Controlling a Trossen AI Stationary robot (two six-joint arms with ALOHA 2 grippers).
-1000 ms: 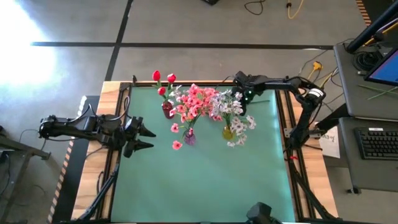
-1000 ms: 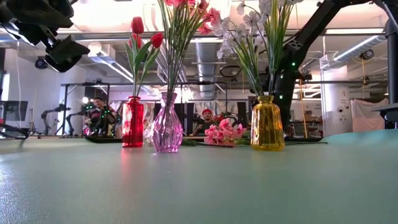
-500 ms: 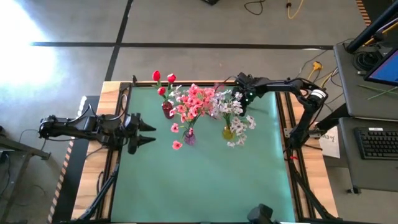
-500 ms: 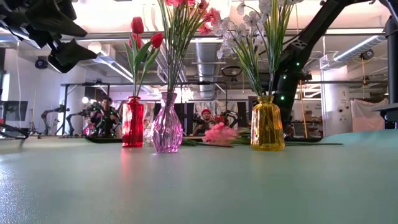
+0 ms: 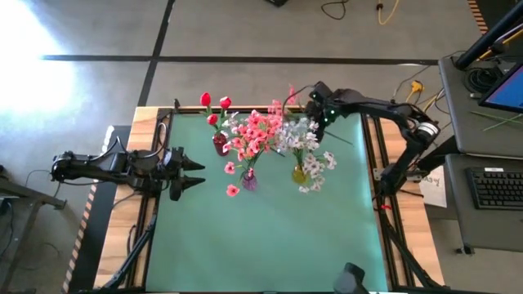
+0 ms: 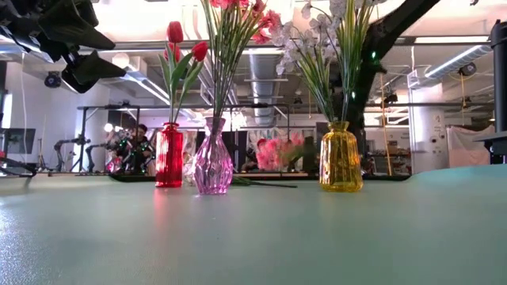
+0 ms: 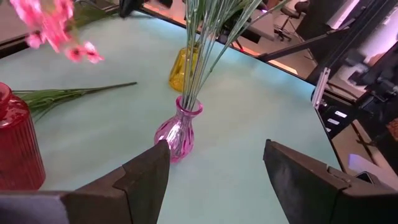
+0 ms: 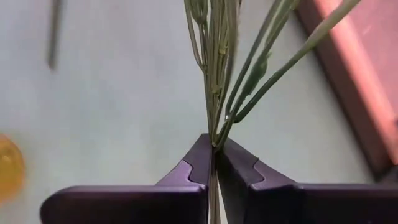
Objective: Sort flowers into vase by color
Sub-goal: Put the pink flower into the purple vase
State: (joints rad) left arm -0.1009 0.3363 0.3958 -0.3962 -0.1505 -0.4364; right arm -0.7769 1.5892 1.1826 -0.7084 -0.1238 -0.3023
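Note:
Three vases stand in a row on the green table: a red vase point(image 5: 219, 144) with red flowers, a pink vase point(image 5: 249, 181) with pink flowers, and a yellow vase point(image 5: 300, 173) with white flowers. Behind them, near the far edge, a pink flower spray point(image 5: 288, 102) point(image 6: 277, 150) hangs above the table, with my right gripper point(image 5: 315, 100) shut on its stem. My left gripper point(image 5: 194, 174) point(image 7: 214, 174) waits open at the table's left side, pointing toward the vases, with nothing between its fingers. My right gripper pinches the pink spray's thin green stem point(image 8: 213, 142) between its two fingertips, below where the stem branches. The stem runs crosswise to the fingers. The spray is lifted clear of the table, its blossoms point(image 6: 279, 149) toward the table's left.
A loose green stem point(image 7: 68, 93) point(image 6: 261, 184) lies on the table behind the vases. The vases' tall flowers point(image 5: 261, 135) spread wide over the far middle of the table. A wooden rim point(image 5: 372, 163) frames the table; a desk with a keyboard point(image 5: 498, 186) stands to the right.
The pink spray lay on the table behind the vases and has come up clear of it. My right gripper has risen with it and gone a little toward the far edge.

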